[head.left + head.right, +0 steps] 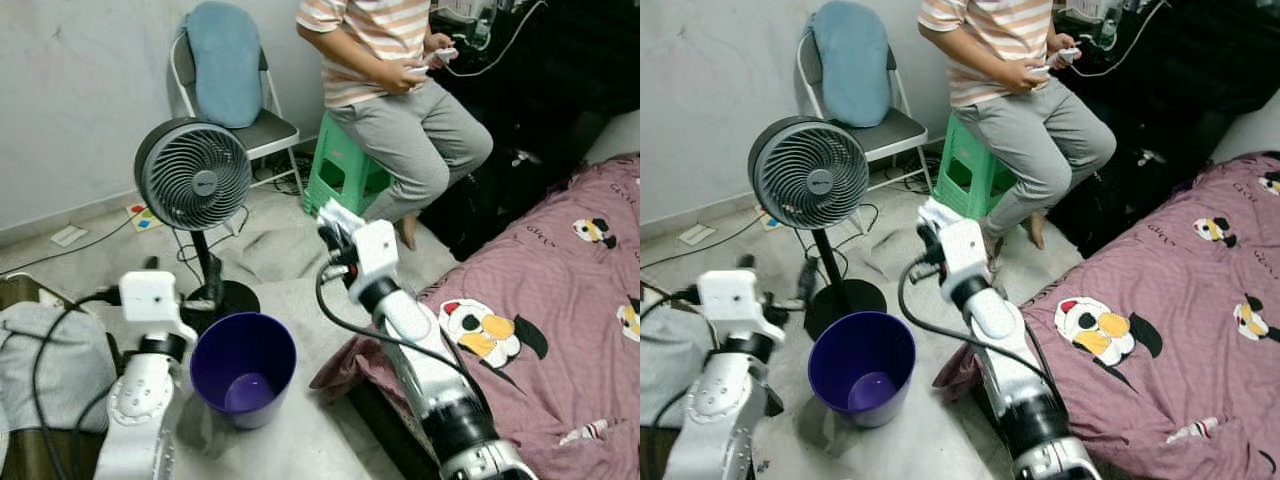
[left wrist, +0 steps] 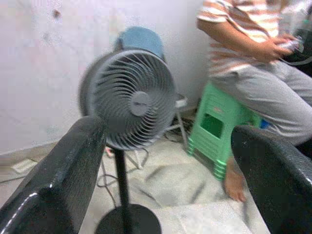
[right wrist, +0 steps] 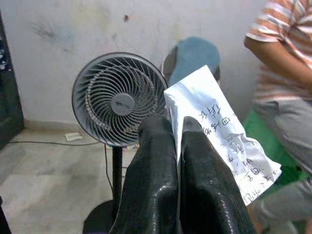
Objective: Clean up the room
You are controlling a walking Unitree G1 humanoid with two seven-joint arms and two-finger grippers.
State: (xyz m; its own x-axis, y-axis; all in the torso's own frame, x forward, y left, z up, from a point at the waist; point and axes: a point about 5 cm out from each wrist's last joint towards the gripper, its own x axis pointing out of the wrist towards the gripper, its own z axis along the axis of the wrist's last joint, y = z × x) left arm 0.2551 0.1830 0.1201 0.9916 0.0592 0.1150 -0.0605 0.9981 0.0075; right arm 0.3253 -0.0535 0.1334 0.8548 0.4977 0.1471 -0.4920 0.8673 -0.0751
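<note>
I note my right gripper (image 3: 178, 129) pinching a written paper scrap (image 3: 222, 139) at frame centre, presumably bound for the purple bin (image 1: 243, 367) lower left, while my left gripper (image 2: 165, 175) stands spread, empty.

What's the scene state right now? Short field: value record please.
right tool: shut on a sheet of paper with handwriting, held up in the air
left tool: open, holds nothing, raised beside the bin
bin: purple bin on the floor between the two arms, looks empty
fan: grey standing fan behind the bin
person: seated on a green stool, holding a small device
chair: folding chair with a blue cushion, by the wall
bed: maroon cartoon-print cover, on the robot's right
</note>
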